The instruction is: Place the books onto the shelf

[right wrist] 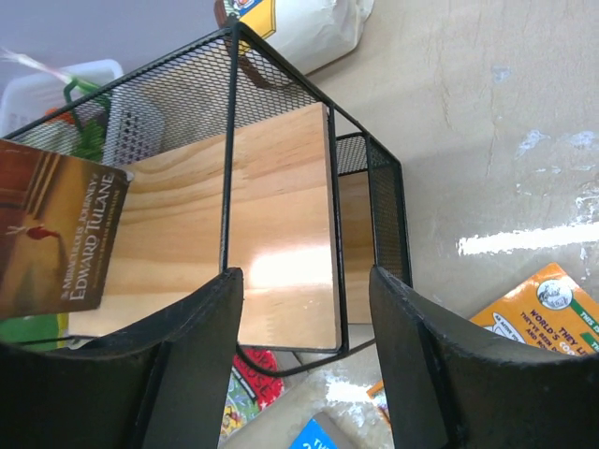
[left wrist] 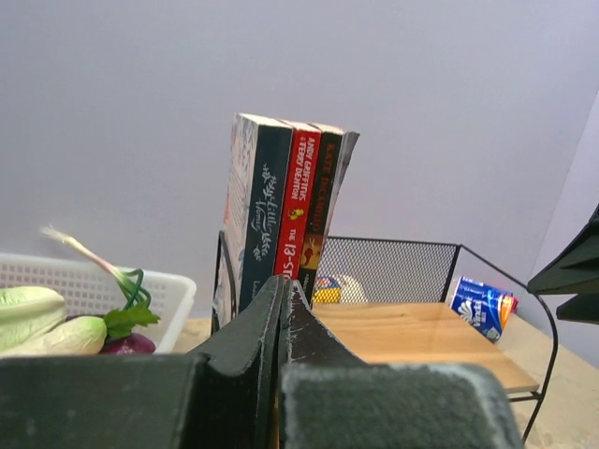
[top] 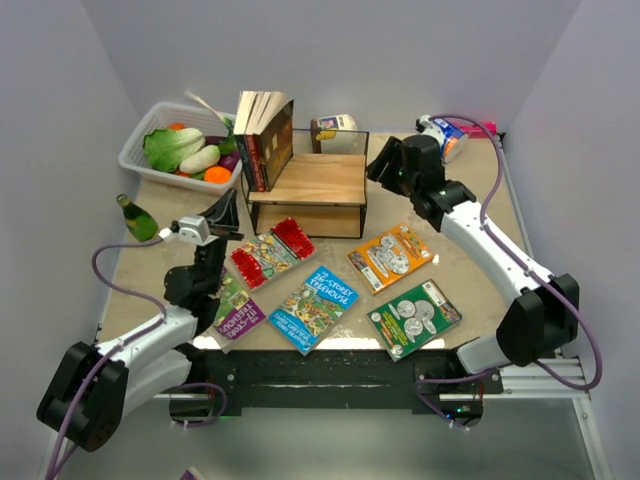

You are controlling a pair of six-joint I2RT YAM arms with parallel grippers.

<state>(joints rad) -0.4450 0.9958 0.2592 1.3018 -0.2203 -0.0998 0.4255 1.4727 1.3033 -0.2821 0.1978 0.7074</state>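
Five thin colourful paperbacks (top: 315,300) lie flat at six o'clock of the black-framed wooden shelf (top: 320,178).
Probably light and floppy; pinch an edge. Left gripper (left wrist: 284,292) pressed together, right gripper (right wrist: 307,281) spread.

The shelf (top: 310,185) is set at the rear middle of the table (top: 475,295), and upright books (top: 263,140) are stood on the left end of its top board. A basket (top: 132,152) of vegetables is placed just left of the shelf. Flat books (top: 318,308) are spread over the table in front of it.
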